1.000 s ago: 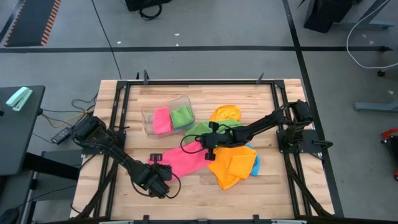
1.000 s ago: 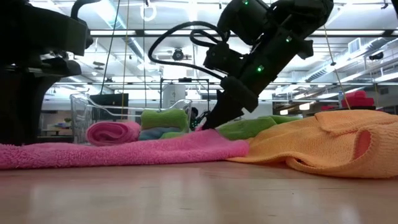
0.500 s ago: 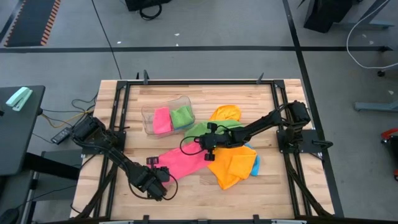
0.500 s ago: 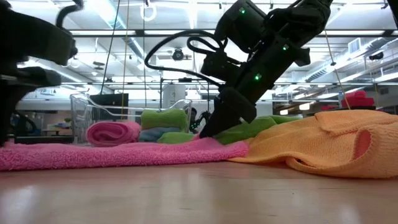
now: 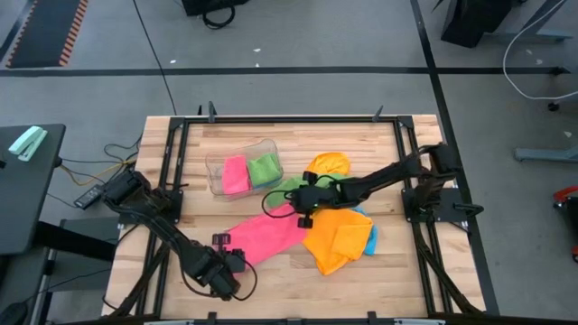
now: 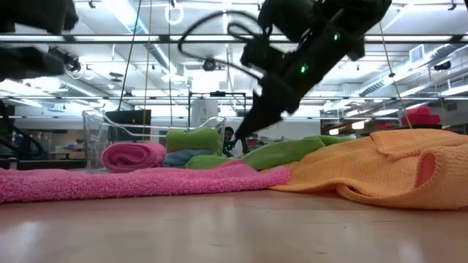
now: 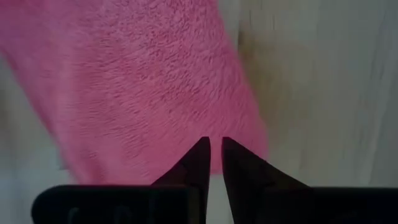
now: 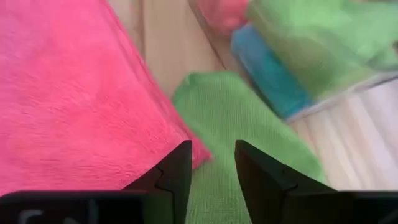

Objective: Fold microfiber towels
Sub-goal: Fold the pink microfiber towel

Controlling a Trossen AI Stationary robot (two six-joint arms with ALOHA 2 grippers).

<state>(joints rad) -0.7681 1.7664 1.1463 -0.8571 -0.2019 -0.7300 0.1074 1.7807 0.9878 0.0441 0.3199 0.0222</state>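
Observation:
A pink towel [image 5: 266,236] lies as a slanting strip on the table, also seen in the low view [image 6: 131,181]. My left gripper [image 5: 227,264] is at the strip's near-left end, shut just above it [image 7: 214,142]. My right gripper [image 5: 300,213] hangs open just above the towel's far-right corner [image 8: 186,146], beside a green towel [image 5: 287,187] that lies flat. It touches neither [image 6: 235,142]. Orange towels [image 5: 332,239] lie heaped to the right, over a blue one [image 5: 371,239]. My left gripper has nothing between its two fingertips, which stand a thin slit apart. The fingers come from above, pointing steeply down. The towel lies on the table, stretched toward the far right.
A clear tub [image 5: 217,176] stands at the far left of the work area with folded pink [image 5: 235,173] and green [image 5: 265,168] towels inside. Another orange towel [image 5: 327,164] lies behind the green one. Bare wood lies along the near edge [image 5: 298,289].
My left gripper has gone toward the table's near-left corner and a little up, leaving the pink towel's near end on the table. The towel has stayed about the same strip, its far corner staying put. My right gripper has lifted off that far corner.

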